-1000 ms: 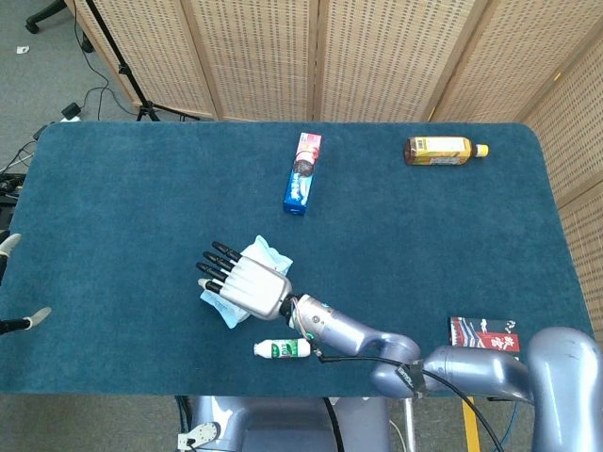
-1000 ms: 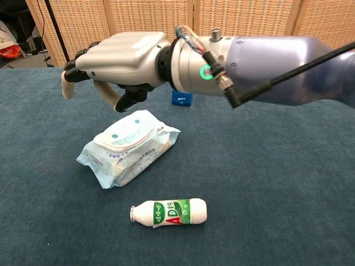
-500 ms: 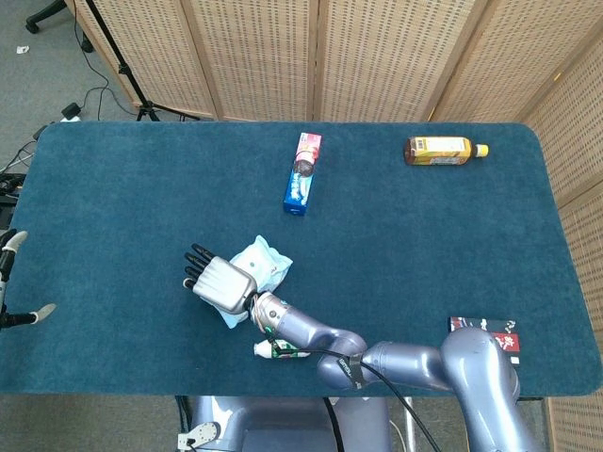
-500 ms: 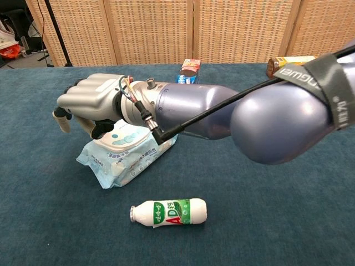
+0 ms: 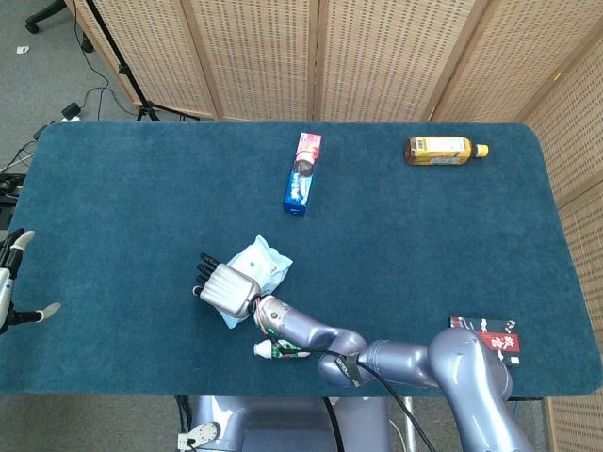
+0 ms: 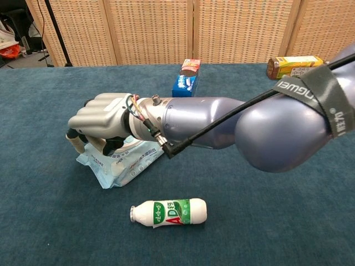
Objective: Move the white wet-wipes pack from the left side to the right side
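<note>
The white wet-wipes pack (image 5: pixel 265 265) (image 6: pixel 131 164) lies left of the table's middle, near the front edge. My right hand (image 5: pixel 226 287) (image 6: pixel 105 118) lies on top of it, and its arm reaches in from the front right. The fingers curl down over the pack's left end, but the hand does not grip the pack yet. The pack still touches the blue cloth. My left hand (image 5: pixel 11 279) shows only at the far left edge of the head view, off the table, with its fingers spread and nothing in them.
A small white bottle with a green label (image 5: pixel 283 349) (image 6: pixel 169 211) lies just in front of the pack. A blue and red box (image 5: pixel 301 174) (image 6: pixel 187 77) lies at the back middle. A yellow drink bottle (image 5: pixel 443 150) lies at the back right and a red-black packet (image 5: pixel 483 334) at the front right.
My right hand has come down from above the pack onto it and curled its fingers over the left end. The pack has stayed in place.
</note>
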Robot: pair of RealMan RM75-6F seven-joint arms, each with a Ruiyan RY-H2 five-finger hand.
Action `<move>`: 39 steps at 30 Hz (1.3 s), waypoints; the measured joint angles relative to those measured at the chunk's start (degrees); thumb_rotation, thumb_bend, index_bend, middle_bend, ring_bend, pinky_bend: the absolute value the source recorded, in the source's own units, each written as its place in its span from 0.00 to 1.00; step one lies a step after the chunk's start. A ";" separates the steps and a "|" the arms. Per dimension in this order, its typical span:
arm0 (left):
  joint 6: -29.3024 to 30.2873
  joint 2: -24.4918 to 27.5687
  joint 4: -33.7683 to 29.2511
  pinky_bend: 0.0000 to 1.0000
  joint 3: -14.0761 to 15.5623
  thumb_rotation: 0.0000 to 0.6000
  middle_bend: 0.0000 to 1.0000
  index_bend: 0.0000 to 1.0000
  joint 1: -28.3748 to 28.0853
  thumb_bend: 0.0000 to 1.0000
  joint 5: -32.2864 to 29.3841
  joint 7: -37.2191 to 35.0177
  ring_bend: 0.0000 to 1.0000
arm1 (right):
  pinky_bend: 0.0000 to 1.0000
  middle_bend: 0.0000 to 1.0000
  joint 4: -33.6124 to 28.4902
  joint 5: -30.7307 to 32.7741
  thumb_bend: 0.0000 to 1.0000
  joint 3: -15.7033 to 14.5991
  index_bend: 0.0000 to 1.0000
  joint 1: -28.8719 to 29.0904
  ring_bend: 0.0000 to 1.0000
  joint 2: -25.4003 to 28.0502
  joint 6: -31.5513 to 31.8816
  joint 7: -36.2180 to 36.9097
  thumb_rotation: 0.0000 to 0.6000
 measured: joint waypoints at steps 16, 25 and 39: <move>-0.11 -0.47 -0.65 0.00 0.84 1.00 0.00 0.00 -0.40 0.00 0.99 1.76 0.00 | 0.25 0.35 -9.12 6.03 1.00 -6.28 0.37 -5.59 0.28 13.77 2.00 -4.22 1.00; 0.39 -0.66 -1.16 0.00 1.26 1.00 0.00 0.00 -0.37 0.00 1.75 2.58 0.00 | 0.29 0.40 -11.14 11.65 1.00 -7.88 0.42 -7.80 0.31 19.48 2.37 -3.92 1.00; 1.26 -0.89 -1.71 0.00 1.85 1.00 0.00 0.00 -0.12 0.00 3.09 3.13 0.00 | 0.29 0.43 -10.51 5.81 1.00 -14.91 0.52 -14.30 0.31 29.04 3.35 1.47 1.00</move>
